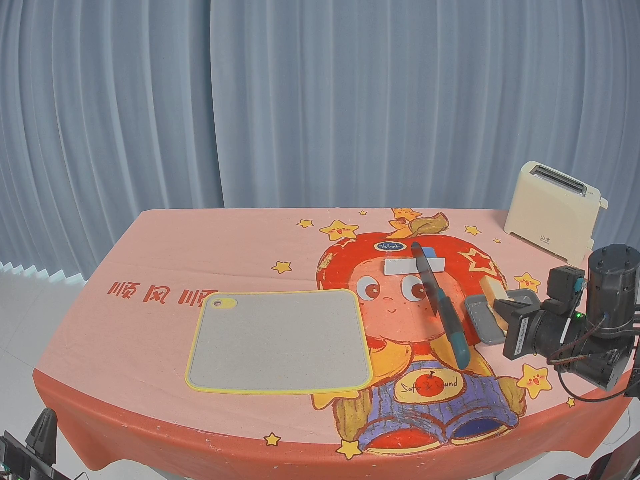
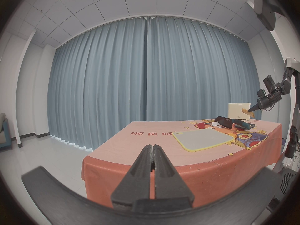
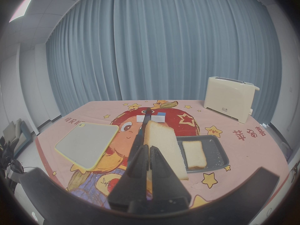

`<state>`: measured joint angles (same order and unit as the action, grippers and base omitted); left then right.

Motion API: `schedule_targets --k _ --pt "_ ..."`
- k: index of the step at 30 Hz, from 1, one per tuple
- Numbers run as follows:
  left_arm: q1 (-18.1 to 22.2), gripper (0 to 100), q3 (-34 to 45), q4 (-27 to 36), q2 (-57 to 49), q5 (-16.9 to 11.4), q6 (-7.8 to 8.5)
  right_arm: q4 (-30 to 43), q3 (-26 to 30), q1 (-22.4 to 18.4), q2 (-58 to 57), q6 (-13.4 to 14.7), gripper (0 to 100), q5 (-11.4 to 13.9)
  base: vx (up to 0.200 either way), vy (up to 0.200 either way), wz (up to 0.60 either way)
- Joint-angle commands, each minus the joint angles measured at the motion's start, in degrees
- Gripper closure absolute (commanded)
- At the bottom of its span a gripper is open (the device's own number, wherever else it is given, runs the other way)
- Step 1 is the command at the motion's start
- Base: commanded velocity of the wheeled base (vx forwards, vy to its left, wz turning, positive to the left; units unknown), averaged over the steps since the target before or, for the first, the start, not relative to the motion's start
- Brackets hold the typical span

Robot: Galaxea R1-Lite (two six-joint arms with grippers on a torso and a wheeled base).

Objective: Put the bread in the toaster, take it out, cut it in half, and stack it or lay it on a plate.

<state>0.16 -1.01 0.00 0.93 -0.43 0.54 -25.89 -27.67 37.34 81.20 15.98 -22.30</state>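
Note:
My right gripper (image 3: 148, 147) is shut on a slice of bread (image 3: 164, 147), which it holds on edge a little above the table. Under and beside it a grey tray (image 3: 215, 150) carries a second slice (image 3: 193, 153). From the head, the held slice (image 1: 495, 293) hangs over the tray (image 1: 481, 320) at the table's right. The cream toaster (image 1: 553, 211) stands at the back right, its slots facing up. A dark knife with a teal handle (image 1: 441, 301) lies left of the tray. My left gripper (image 2: 152, 169) is shut on nothing, off the table's near left corner.
A grey cutting board with a yellow rim (image 1: 280, 341) lies in the middle front of the pink printed tablecloth. A small white and blue piece (image 1: 407, 265) sits under the knife's blade. Grey curtains hang behind the table.

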Motion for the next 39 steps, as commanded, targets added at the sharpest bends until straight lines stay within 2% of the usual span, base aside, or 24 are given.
schedule_targets --k 1,10,15,25,29,39 --pt "0.0 100 1.0 0.0 -0.9 0.0 -0.01 0.0 -0.1 -1.9 0.8 0.0 100 0.2 0.000 0.000 0.00" --pt "0.0 100 1.0 0.0 -0.9 0.1 -0.01 -0.4 -0.5 -6.3 4.2 -1.0 100 0.4 0.000 0.000 0.00" --pt "0.0 100 1.0 0.0 -0.9 0.1 -0.01 -4.0 -0.2 -8.5 7.7 -1.0 100 0.6 0.000 0.000 0.00" --pt "0.0 100 1.0 0.0 -0.9 0.1 -0.01 -5.5 -0.2 -11.1 10.8 -1.1 100 0.7 0.000 0.000 0.00" --pt "0.0 100 1.0 0.0 -0.9 0.1 -0.01 -5.5 0.1 -12.3 10.9 -3.1 100 0.7 0.000 0.000 0.00" --pt "0.0 100 1.0 0.0 -0.9 0.0 -0.01 -5.5 0.8 -12.5 11.8 -4.1 100 0.7 0.000 0.000 0.00"
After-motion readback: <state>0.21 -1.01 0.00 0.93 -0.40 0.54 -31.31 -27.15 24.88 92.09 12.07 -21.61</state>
